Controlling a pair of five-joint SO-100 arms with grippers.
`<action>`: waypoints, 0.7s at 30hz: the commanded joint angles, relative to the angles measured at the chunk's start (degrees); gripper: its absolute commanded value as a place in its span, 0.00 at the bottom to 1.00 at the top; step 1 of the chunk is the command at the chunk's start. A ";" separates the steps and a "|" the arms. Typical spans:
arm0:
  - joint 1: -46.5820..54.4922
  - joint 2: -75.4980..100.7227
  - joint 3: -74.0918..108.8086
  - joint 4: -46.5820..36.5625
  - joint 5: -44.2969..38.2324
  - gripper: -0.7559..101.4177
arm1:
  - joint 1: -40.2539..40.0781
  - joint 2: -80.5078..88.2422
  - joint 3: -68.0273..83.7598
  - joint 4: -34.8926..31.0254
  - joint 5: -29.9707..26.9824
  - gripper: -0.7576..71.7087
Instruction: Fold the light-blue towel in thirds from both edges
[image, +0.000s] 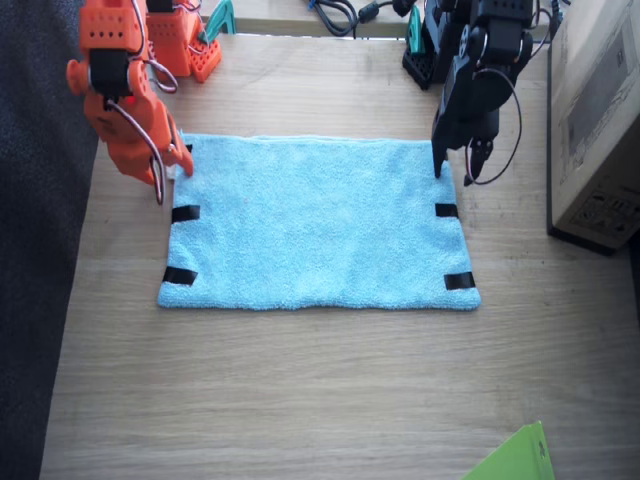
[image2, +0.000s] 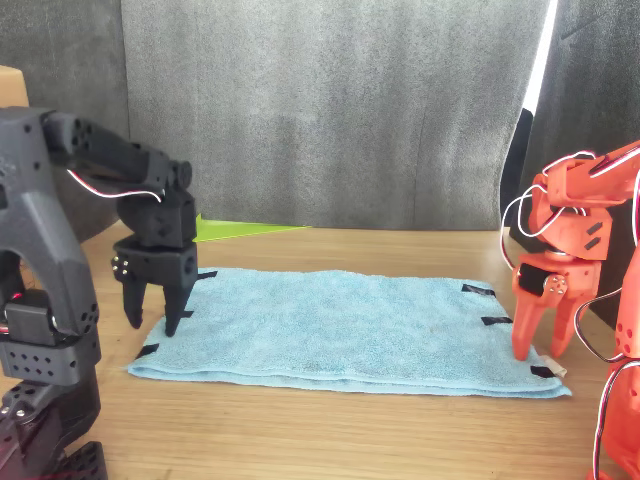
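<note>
Table: a pale wood-grain top with a matt finish is seen, lit evenly; a dark fabric strip runs along one side in the fixed view.
Room: a grey felt-like curtain is hung behind the table in the front view; a cardboard box stands at the table's edge beside the left arm.
Light-blue towel: a rectangular, fluffy terry cloth is laid flat and fully spread near the table's middle, between the two arms.
Edges: short black tape strips are stuck along both short sides; two are plainly shown on each side in the fixed view.
Left hand: black, of hard angular plastic; it is held pointing down at the towel's far corner, fingers parted, with one tip at the cloth's edge and the other just outside it.
Right hand: orange plastic with white and red wires looped alongside; it is pointed down at the opposite far corner, fingers spread. Contact with the cloth appears likely but cannot be confirmed.
Lime-green sheet: a flat, smooth corner is seen at the table's near edge, well apart from the towel.
Cables: dark cords are coiled beyond the far edge.
</note>
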 joint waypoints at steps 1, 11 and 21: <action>0.44 1.85 -1.67 0.70 0.79 0.28 | 1.14 1.49 -0.62 0.97 0.44 0.40; -0.97 0.97 -1.32 0.70 0.70 0.27 | 3.69 1.67 -0.70 1.58 1.49 0.40; 0.44 -2.90 -3.25 2.02 0.62 0.27 | 5.10 1.32 -0.97 2.02 1.85 0.40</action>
